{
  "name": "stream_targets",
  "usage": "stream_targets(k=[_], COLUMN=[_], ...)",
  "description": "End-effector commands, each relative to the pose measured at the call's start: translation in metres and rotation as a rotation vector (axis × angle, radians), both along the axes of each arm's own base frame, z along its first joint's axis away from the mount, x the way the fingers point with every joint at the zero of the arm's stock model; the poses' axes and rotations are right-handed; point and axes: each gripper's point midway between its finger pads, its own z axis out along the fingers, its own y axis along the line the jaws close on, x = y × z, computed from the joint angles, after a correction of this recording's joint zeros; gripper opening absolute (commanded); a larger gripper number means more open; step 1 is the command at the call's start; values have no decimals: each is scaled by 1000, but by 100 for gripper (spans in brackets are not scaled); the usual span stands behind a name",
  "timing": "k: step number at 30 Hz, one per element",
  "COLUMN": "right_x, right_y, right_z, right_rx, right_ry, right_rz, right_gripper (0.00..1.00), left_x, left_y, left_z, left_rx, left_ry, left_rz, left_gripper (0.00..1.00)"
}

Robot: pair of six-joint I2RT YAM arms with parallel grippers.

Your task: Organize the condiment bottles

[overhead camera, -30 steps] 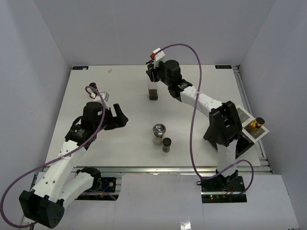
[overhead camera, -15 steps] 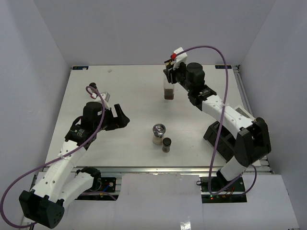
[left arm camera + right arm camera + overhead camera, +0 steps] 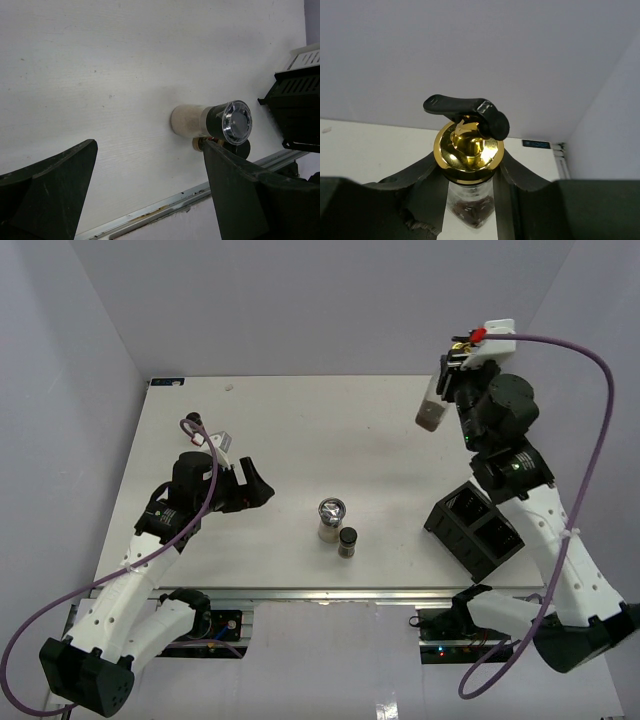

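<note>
Tall glass bottle [image 3: 431, 412] hangs in the air over the table's [image 3: 280, 420] far right area, tilted, dark contents at its bottom, right gripper [image 3: 448, 378] pinching it near the top. Chrome-topped shaker [image 3: 331, 513] and small dark jar [image 3: 348, 542] stand upright just beside each other near table centre, jar nearer the front edge. Black rack [image 3: 476, 531] sits at the right front edge. Left gripper [image 3: 256, 485] is over the table left of the shaker, fingers spread, holding nothing. Left wrist: spread fingers [image 3: 50, 195] frame bare table, shaker beyond the right finger's tip; dark jar mostly hidden behind it; rack [image 3: 300, 107] at right. Right wrist: both fingers [image 3: 422, 182] pressed on the bottle's neck below the gold spout [image 3: 468, 147], black lever cap on top; table [image 3: 360, 145] behind.
</note>
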Motion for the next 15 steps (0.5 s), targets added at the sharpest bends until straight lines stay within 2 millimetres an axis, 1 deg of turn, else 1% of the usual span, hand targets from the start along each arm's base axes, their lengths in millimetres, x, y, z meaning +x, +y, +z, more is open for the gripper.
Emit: stream_targets(k=[1,3,5,7,11,14,15], right_x=[-45,-55,-57,-56,-54,-47,-46], right_y=[-72,-89,-106,-115,-132,-146,-154], right_z=[37,35,33,28,11,-8,-13], right_rx=[58,56,41,41,15,17,17], right_ry=[-97,-112,-93,-60,-18,21,34], right_rz=[-217,-254,-306,-334,-382,-376,-394], right_gripper=[8,8,8,8,8,8,8], left_x=[-1,-3,-5,-7,-7,-5,-5], left_y=[-6,-7,-7,-8,-10,-10,-10], left_z=[16,15,16,17,23,28,28], left_rx=[-39,-37,-40,-42,-39,-26,-24], left_ry=[-32,-29,-33,-38,-51,-66,-68], left_rz=[-32,-42,-48,-58,-82,-95,-99], left_gripper=[98,98,98,98,98,98,98])
